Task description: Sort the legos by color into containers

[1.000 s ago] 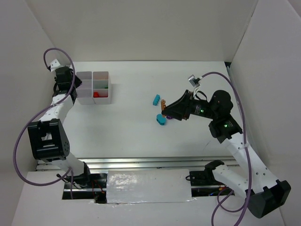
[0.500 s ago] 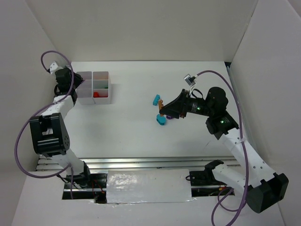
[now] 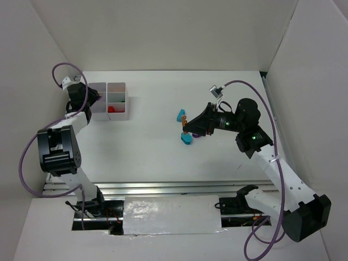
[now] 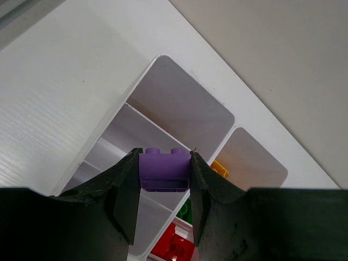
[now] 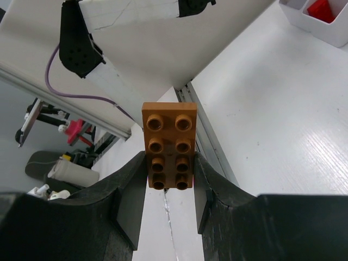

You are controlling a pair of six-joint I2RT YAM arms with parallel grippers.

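Observation:
My left gripper (image 3: 92, 98) is shut on a purple lego brick (image 4: 165, 169) and holds it over the left column of the white divided tray (image 3: 126, 103). In the left wrist view the tray (image 4: 179, 103) holds a yellow lego (image 4: 220, 168), a green one (image 4: 187, 209) and a red one (image 4: 174, 244) in the other column. My right gripper (image 3: 188, 127) is shut on a brown studded lego plate (image 5: 169, 147) above the table's middle right. Two teal legos (image 3: 180, 115) (image 3: 186, 139) lie beside it, and a purple piece (image 3: 194, 134) peeks out under it.
White walls enclose the table at the back and on both sides. The tray stands at the far left, close to the left wall. A metal rail (image 3: 163, 187) runs along the near edge. The red lego (image 3: 111, 109) shows in the tray from above.
My right gripper has shifted slightly left with the brown lego in it. My left gripper has swung a little toward the tray, still holding the purple brick.

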